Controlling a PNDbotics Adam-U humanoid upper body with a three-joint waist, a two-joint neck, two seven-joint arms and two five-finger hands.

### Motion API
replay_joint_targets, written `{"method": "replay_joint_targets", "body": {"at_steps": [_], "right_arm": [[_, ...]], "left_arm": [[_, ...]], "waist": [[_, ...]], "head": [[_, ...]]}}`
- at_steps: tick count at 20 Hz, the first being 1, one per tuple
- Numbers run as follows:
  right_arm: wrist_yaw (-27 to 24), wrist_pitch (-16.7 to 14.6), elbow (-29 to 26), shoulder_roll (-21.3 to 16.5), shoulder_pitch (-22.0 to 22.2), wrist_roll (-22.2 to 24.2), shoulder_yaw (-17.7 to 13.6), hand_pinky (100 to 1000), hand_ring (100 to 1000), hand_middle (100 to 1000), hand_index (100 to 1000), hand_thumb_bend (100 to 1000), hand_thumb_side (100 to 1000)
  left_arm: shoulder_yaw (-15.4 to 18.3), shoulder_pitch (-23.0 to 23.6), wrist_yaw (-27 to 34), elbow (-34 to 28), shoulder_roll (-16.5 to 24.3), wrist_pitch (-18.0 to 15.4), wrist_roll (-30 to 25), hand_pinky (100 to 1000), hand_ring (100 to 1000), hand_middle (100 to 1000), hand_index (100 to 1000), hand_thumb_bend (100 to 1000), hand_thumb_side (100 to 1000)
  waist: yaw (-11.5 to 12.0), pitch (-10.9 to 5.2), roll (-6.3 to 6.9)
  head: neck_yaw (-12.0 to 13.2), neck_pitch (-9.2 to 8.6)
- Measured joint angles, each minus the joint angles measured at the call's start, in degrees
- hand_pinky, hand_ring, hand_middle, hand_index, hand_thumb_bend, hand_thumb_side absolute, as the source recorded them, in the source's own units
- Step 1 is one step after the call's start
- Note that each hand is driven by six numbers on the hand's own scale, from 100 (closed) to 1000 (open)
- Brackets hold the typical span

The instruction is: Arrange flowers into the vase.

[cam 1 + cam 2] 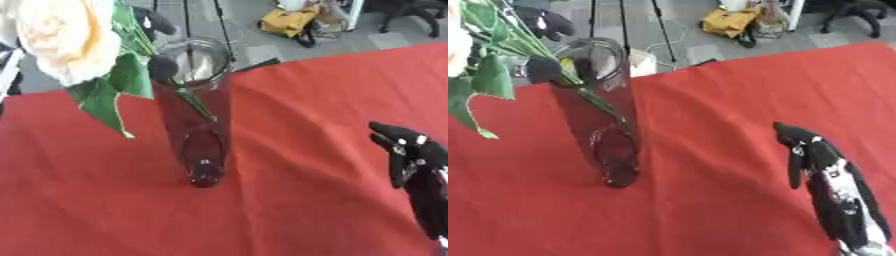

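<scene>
**Stem going into the vase — left hand by the flower, right hand idle**

Left eye view: Clear glass vase (197,112) stands upright on the red-covered worktop (332,100), left of centre. A cream rose (66,37) sits at upper left, its bloom well above and left of the rim; green leaves (114,95) hang beside the glass. The stem (192,100) slants down through the mouth and is already inside. My left hand (160,67) shows only as dark fingertips at the stem, just by the rim, open, not pinching it. To do this well, I judge I should right the stem toward vertical and lower it until the end meets the base, keeping the leaves off the rim so they don't tip the vase.

Right eye view: Same layout, with the bloom mostly cut off at the left edge. Left fingers (542,69) are open by the stem beside the mouth. My right hand (820,170) hovers at lower right, well apart from the vase, fingers straight, holding nothing; it is clear of the cloth.
</scene>
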Motion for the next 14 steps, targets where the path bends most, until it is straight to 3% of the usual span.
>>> {"method": "replay_joint_targets", "body": {"at_steps": [14], "right_arm": [[0.1, -0.1, 0.0, 0.0, 0.0, -0.1, 0.0, 944, 932, 213, 818, 100, 1000]], "left_arm": [[0.7, 1.8, 1.3, -0.4, 1.8, -1.9, 0.0, 985, 956, 1000, 1000, 595, 1000]], "waist": [[0.2, 0.13, -0.66]], "head": [[-0.1, 0.0]]}}
